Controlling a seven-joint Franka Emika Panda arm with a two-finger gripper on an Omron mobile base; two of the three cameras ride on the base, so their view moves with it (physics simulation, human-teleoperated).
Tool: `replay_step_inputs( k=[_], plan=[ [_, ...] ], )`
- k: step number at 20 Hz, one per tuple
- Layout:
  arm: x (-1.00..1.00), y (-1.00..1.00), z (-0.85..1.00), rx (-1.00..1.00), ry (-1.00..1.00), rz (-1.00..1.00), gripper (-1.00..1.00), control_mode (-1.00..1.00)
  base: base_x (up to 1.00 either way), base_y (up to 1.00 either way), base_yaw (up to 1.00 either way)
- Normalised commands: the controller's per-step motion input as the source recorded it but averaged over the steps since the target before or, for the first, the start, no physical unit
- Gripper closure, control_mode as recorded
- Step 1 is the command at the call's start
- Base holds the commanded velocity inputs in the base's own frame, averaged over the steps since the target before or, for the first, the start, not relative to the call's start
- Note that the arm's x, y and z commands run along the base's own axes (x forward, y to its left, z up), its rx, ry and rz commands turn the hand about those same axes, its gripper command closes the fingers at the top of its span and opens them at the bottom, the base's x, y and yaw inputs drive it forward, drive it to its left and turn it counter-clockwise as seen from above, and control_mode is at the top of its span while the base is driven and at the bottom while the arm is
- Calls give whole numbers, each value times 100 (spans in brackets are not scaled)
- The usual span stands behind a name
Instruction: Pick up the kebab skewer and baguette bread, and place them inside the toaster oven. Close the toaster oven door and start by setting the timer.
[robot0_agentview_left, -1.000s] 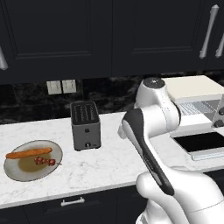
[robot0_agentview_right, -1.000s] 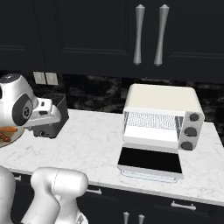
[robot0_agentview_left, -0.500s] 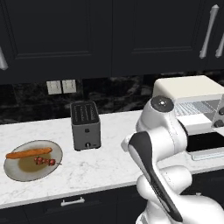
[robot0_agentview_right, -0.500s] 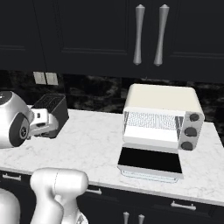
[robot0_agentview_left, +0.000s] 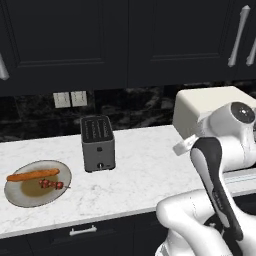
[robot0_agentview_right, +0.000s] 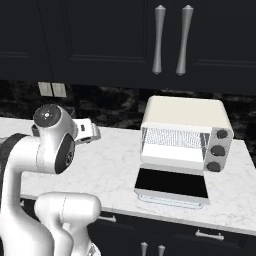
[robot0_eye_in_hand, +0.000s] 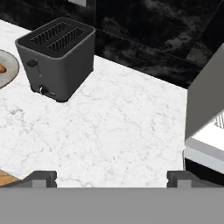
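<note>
- Lay side by side on the plate (robot0_agentview_left: 20, 192), well left of the slot toaster (robot0_agentview_left: 98, 143): baguette bread (robot0_agentview_left: 33, 175) and kebab skewer (robot0_agentview_left: 52, 184).
- Hovered right of that toaster, far from both foods: gripper (robot0_eye_in_hand: 111, 176), fingers spread wide, empty.
- Stood further right: toaster oven (robot0_agentview_right: 186, 132), toaster oven door (robot0_agentview_right: 172, 185) dropped flat.

A dark-grey slot toaster (robot0_agentview_left: 98, 143) stands toward the back edge of the marble counter (robot0_agentview_left: 140, 175) — a round plate (robot0_agentview_left: 20, 192) lies near its left front edge — two wall outlets (robot0_agentview_left: 70, 99) sit above.

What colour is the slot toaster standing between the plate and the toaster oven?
Dark grey. The slot toaster shows best in the hand view.
</note>
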Motion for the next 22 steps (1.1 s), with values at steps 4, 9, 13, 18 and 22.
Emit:
replay_step_inputs(
  k=[4, 9, 13, 18, 22],
  plan=[
    [1, -100, -9, 33, -18, 7, -100, -100, 0, 0, 0],
    [-28, -100, -22, 45, -23, 8, -100, -100, 0, 0, 0],
    [1, -100, -18, 22, -16, 1, -100, -100, 0, 0, 0],
    [8, -66, -8, -6, -12, 1, -100, -100, 0, 0, 0],
    [54, -14, -43, -22, -15, 0, -100, -100, 0, 0, 0]
  ],
)
